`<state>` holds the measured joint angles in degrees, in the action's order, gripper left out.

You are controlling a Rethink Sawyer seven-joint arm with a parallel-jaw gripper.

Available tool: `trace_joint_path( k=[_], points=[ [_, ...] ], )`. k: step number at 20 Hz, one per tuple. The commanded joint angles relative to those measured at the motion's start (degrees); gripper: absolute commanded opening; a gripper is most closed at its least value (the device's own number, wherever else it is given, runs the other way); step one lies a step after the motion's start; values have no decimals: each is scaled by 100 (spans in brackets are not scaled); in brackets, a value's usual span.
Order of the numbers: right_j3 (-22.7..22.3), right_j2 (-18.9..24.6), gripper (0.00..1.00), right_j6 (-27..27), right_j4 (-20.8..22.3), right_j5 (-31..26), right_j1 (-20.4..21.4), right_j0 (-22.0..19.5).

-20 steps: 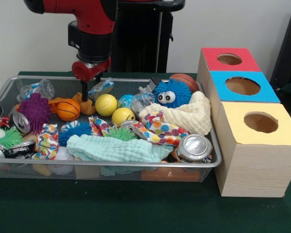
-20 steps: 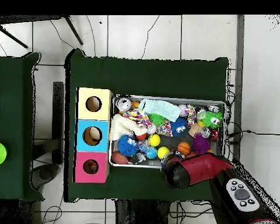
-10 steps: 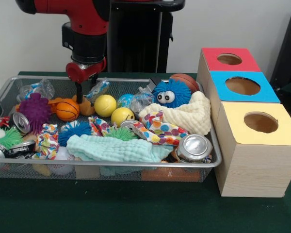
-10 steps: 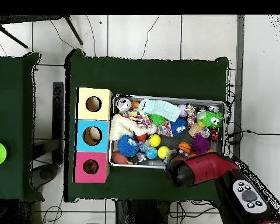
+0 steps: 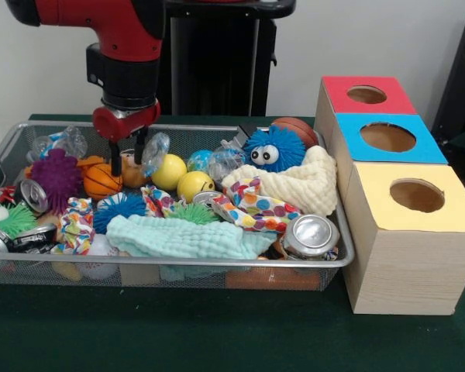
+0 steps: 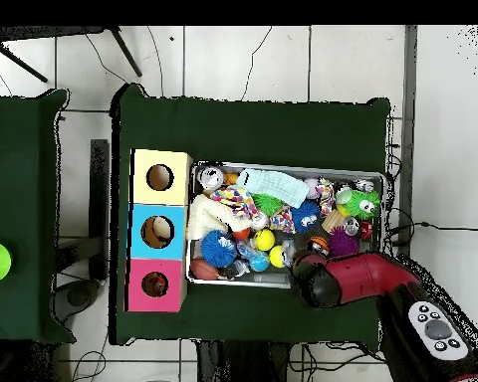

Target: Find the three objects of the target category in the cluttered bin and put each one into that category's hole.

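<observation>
The gripper point(image 5: 126, 157), fingers apart and empty, hangs over the small basketball point(image 5: 101, 178) at upper left of the bin point(image 5: 217, 267). I think it searches; next it must descend and close.

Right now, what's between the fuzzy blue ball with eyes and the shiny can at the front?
In the front view, the cream cloth lies between the blue ball with eyes and the can, beside the polka-dot cloth.
</observation>
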<state>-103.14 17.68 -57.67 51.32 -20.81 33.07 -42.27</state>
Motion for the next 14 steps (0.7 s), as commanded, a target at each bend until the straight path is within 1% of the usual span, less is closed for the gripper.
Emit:
trace_joint_path(
  k=[1,3,8,10,14],
  points=[
    [709,700,100,687,313,-164,-332,-146],
    [687,711,100,626,337,-123,-371,-141],
    [566,557,100,347,421,-32,-335,9],
    [545,498,100,279,400,-76,-315,44],
    [378,514,100,412,222,-408,-361,-22]
  ],
)
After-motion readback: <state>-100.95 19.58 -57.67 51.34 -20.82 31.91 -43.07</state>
